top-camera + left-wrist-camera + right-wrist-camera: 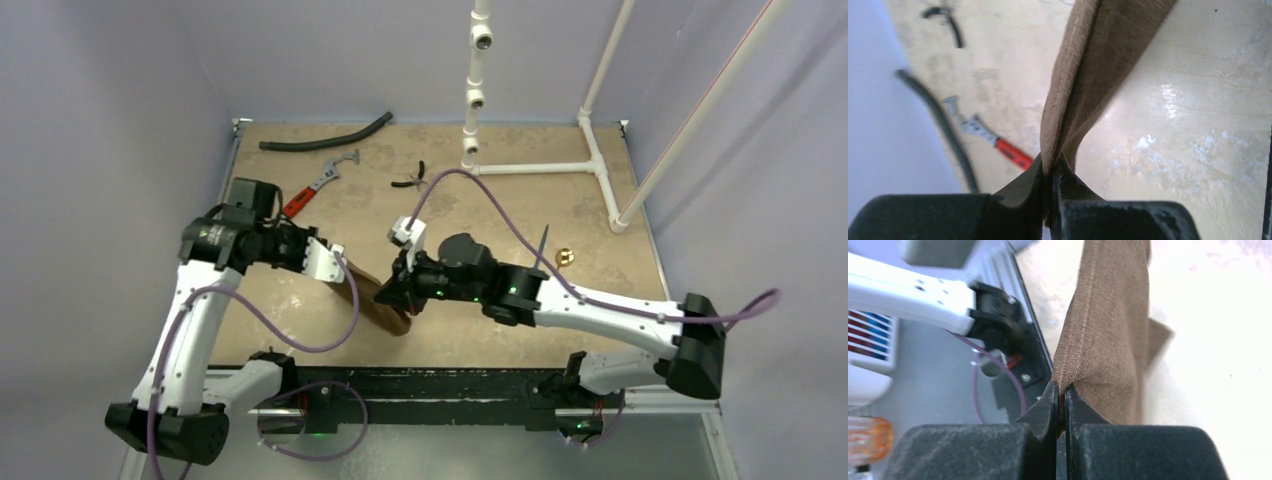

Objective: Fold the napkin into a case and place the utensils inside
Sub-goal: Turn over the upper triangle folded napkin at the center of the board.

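The table (460, 335) takes up most of the view, with a white pipe frame (545, 168) standing at its far right.

Both arms reach in over the near middle, and the napkin (390, 312) hangs between them, lifted clear of the table near the front edge. It is bunched into a narrow, drooping band, not spread flat. From the left wrist, the cloth (1098, 60) looks doubled over itself where it leaves the jaws.

The left gripper (335, 258) is clenched on one end of the napkin, and up close (1050, 167) its jaws are pressed together with the cloth edge nipped between them. The right gripper (395, 290) is clamped on the other end in the same way (1061, 390), with brown fabric (1108, 330) rising straight out of the pinch.

Along the far side lie a hose (325, 135), a wrench (320, 185) and pliers (410, 178), all well apart from the work.

On the right, one dark thin utensil (543, 243) lies on the table. A tiny brass-coloured thing (565, 257) just beside it is too small for me to identify. I can see no spoon.

I'd say the job is at an early stage. The cloth is gathered and held, but no case has taken shape. The folding is yet to be finished, and no utensil has gone in.
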### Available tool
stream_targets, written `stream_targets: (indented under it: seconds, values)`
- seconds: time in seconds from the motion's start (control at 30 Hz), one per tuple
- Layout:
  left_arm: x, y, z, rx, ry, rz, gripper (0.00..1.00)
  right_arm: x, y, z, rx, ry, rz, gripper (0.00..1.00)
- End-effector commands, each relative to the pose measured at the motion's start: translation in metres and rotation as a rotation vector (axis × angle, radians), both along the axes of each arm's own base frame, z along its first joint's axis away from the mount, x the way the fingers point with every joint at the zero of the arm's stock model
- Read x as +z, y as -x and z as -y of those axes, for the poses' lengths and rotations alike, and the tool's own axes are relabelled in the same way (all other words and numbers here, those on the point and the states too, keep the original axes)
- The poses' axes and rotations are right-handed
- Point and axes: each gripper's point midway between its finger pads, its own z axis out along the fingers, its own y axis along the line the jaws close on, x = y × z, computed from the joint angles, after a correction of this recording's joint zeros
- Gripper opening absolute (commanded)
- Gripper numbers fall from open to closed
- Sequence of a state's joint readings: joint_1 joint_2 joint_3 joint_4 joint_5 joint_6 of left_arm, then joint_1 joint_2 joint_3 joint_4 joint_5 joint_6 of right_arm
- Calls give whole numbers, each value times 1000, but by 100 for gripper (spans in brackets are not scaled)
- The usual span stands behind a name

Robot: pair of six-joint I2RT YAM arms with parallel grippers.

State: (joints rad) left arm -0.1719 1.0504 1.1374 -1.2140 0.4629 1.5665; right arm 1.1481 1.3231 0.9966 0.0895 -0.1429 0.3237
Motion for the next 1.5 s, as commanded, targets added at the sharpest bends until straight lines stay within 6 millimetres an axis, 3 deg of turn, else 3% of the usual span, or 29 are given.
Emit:
stream_targets:
  seconds: [0.0, 0.07, 0.13, 0.2, 0.3, 0.37, 0.47, 0.63, 0.8, 0.83, 1.0, 1.07, 1.17, 1.23, 1.33, 1.47]
  values:
    - [64, 32, -3, 38, 38, 27, 0, 42, 29, 18, 36, -107, -132, 0]
    - [75, 28, -3, 47, 35, 53, 0, 39, 27, 24, 31, -93, -149, 0]
    - [70, 24, 4, 65, 54, -4, 0, 29, 19, 27, 31, -73, -167, 0]
    - [41, 25, 11, 56, 45, -127, 0, 5, 1, 30, 8, -26, -194, 0]
    - [-24, 30, 20, 36, 0, -406, 0, -38, -45, 45, -55, 23, -267, 0]
    - [-62, 22, 24, 49, -37, -528, 0, -63, -74, 53, -106, 59, -261, 0]
    - [-93, -37, 39, 165, 1, -424, 0, -93, -110, 58, -157, 114, -272, 0]
    - [-101, -130, 65, 336, 64, -129, 0, -118, -162, 70, -266, 112, -297, 0]
    - [-110, -189, 63, 539, 58, 57, 0, -134, -197, 80, -313, 111, -330, 0]
    - [-114, -195, 65, 559, 60, 67, 5, -136, -203, 79, -316, 115, -328, 0]
    - [-113, -187, 79, 498, 88, -7, 72, -159, -222, 78, -333, 151, -346, 0]
    - [-104, -186, 84, 475, 104, -26, 86, -165, -227, 78, -340, 162, -345, 0]
    - [-83, -182, 94, 413, 146, -73, 91, -170, -235, 80, -357, 171, -343, 0]
    - [-80, -171, 100, 332, 138, -131, 91, -171, -238, 80, -361, 172, -336, 2]
    - [-107, -162, 96, 262, 60, -174, 89, -172, -243, 79, -358, 184, -321, 3]
    - [-134, -182, 86, 310, -1, -125, 78, -171, -245, 80, -350, 196, -299, 6]
